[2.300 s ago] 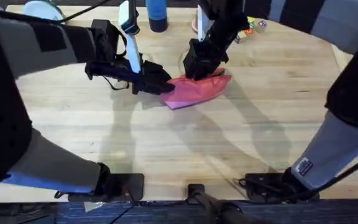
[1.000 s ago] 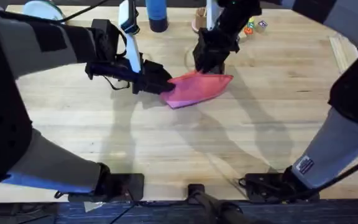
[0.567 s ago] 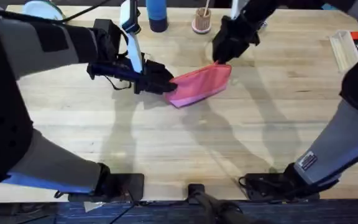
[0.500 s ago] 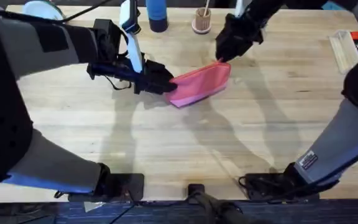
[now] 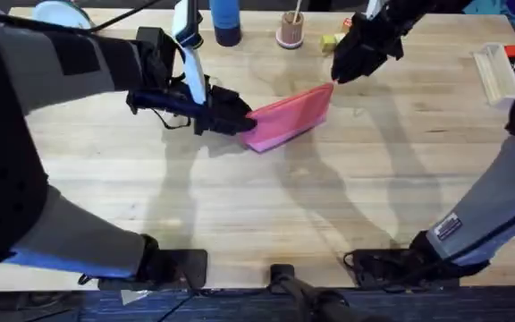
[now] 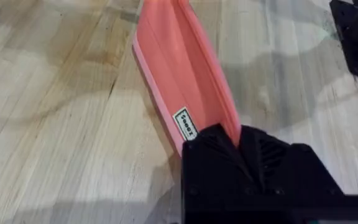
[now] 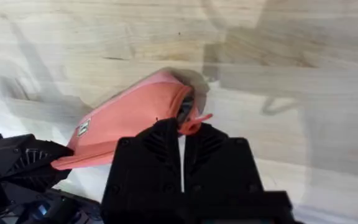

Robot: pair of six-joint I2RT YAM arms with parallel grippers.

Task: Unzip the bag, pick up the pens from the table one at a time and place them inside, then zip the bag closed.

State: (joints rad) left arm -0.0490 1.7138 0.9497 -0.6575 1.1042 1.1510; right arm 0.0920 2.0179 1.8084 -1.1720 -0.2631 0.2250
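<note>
The pink-red bag (image 5: 289, 116) stands stretched on its edge on the table (image 5: 266, 215), between my two grippers. My left gripper (image 5: 242, 121) is shut on the bag's near-left end; the left wrist view shows that end (image 6: 179, 74) pinched at the gripper (image 6: 235, 134). At the far right end, my right gripper (image 5: 336, 79) is shut on the pink zipper pull (image 7: 194, 124), which sticks out between its fingers (image 7: 160, 140). A short dark slit shows at that end of the bag (image 7: 129, 118). The pens are at the far right.
Along the far edge stand a blue bottle (image 5: 226, 22), a small cup with sticks (image 5: 289, 31) and a yellow block (image 5: 329, 40). A clear plastic box with red-tipped markers (image 5: 497, 64) lies at the far right. A pale plate (image 5: 61, 13) sits far left.
My right gripper has travelled from over the bag's middle to its far right end, drawing the zipper pull along. The bag has been pulled straight and taut. The left gripper has held still.
</note>
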